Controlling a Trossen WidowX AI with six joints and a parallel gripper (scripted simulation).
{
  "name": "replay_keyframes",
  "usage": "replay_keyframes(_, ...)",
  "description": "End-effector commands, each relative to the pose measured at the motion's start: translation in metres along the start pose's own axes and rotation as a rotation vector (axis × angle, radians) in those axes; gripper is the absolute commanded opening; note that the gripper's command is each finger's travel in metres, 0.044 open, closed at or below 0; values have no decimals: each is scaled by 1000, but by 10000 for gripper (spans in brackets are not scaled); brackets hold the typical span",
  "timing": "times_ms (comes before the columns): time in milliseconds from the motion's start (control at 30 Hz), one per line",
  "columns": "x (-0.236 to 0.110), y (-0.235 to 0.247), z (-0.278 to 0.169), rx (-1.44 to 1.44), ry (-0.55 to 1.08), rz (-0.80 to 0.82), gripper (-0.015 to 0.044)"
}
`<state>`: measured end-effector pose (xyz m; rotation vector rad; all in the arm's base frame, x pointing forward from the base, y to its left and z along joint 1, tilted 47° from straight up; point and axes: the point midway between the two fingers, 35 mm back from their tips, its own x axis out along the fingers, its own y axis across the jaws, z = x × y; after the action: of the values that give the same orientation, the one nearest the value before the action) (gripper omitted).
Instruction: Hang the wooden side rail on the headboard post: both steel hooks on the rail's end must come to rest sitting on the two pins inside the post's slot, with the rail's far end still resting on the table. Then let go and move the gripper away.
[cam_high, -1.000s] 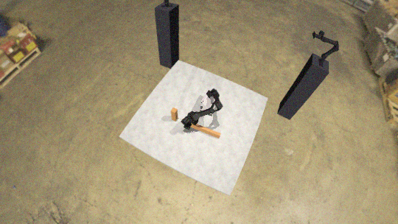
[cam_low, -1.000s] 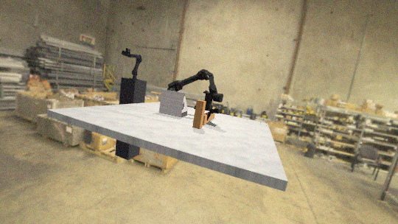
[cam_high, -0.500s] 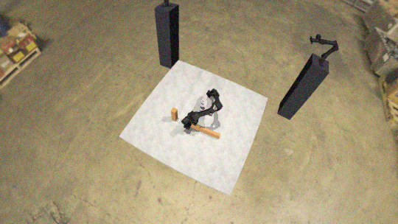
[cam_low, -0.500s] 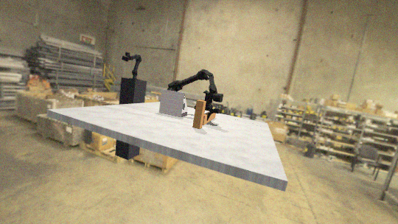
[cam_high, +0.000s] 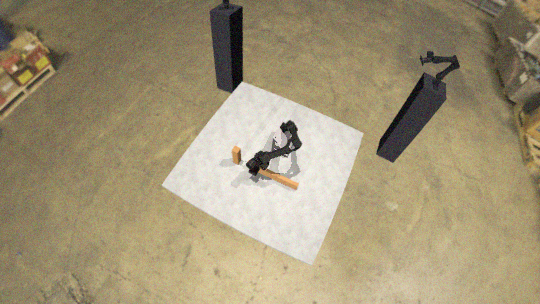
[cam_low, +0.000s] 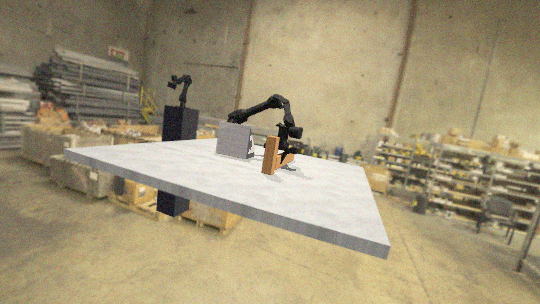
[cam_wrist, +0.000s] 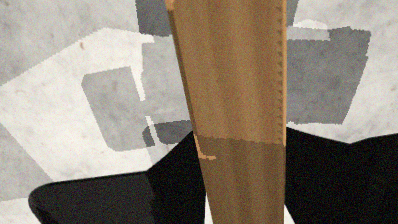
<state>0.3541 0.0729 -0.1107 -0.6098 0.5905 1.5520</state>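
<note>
Side rail (cam_high: 280, 179) of wood, with one end raised off the white bench (cam_high: 320, 220) under the arm and the other end resting on it, pointing away toward the bench's near edge in the top view. The end effector (cam_high: 256, 165) is closed on the rail near its post-side end; in the wrist view the rail (cam_wrist: 232, 100) runs straight up between two dark fingers pressed against its flanks. The headboard post (cam_high: 236, 154) stands upright on the bench, near the gripped end but apart from it. The steel hooks and the pins in the post's slot cannot be made out in any view.

Judged stage: grasp made and gripped end lifted, rail not yet hung on the post. Risks from here: the grip sits near one end, so the long free length may lever the rail and let it pivot or slip between the fingers as it rises. A tilted or twisted approach could bring the hooks against the post's face and push the post over. Lifting too high would raise the far end off the bench.
</note>
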Motion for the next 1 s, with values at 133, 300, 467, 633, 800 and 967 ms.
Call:
replay_keyframes(133, -3, 0, 0, 16, -3, -1, 0)
replay_keyframes(300, -4, 0, 0, 16, -3, -1, 0)
replay_keyframes(467, -5, 0, 0, 16, -3, -1, 0)
replay_keyframes(633, -5, 0, 0, 16, -3, -1, 0)
replay_keyframes(800, -6, 0, 0, 16, -3, -1, 0)
replay_keyframes(967, -7, 0, 0, 16, -2, -1, 0)
